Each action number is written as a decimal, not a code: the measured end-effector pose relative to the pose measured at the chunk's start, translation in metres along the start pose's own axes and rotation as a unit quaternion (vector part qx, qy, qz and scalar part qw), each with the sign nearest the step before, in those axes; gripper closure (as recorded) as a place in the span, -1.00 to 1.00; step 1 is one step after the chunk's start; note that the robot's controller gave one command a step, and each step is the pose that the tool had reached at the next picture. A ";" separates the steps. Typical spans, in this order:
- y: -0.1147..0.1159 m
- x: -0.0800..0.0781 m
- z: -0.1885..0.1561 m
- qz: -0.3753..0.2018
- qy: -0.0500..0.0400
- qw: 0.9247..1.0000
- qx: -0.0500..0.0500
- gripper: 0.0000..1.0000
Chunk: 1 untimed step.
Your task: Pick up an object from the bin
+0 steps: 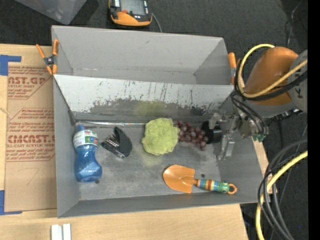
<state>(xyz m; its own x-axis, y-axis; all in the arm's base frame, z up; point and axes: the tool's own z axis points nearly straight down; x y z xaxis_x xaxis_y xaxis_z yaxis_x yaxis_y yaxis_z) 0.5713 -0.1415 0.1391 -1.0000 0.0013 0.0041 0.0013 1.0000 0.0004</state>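
The pincer [223,137] hangs at the right of the frame, low over the bin floor; how wide it stands cannot be told, and nothing shows in its hold. Just to its left lies a dark purple grape bunch [192,133], touching a green lumpy ball [160,136]. The grapes look the likeliest pick: the pincer should centre over the bunch, clear of the ball

A dark floor [200,9] spreads across the top. On it sit a clear plastic tub [50,1] (cut off at the top left corner) and an orange-and-black device [130,10] with a screen, its cable trailing upward. A pale wooden tabletop [150,221] runs along the bottom.
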 end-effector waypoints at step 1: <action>0.000 -0.002 -0.004 -0.001 -0.004 1.000 0.001 -1.00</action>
<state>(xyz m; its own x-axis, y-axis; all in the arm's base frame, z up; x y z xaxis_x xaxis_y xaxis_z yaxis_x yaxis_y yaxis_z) 0.5733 -0.1411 0.1435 -1.0000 -0.0006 -0.0030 -0.0006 1.0000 -0.0012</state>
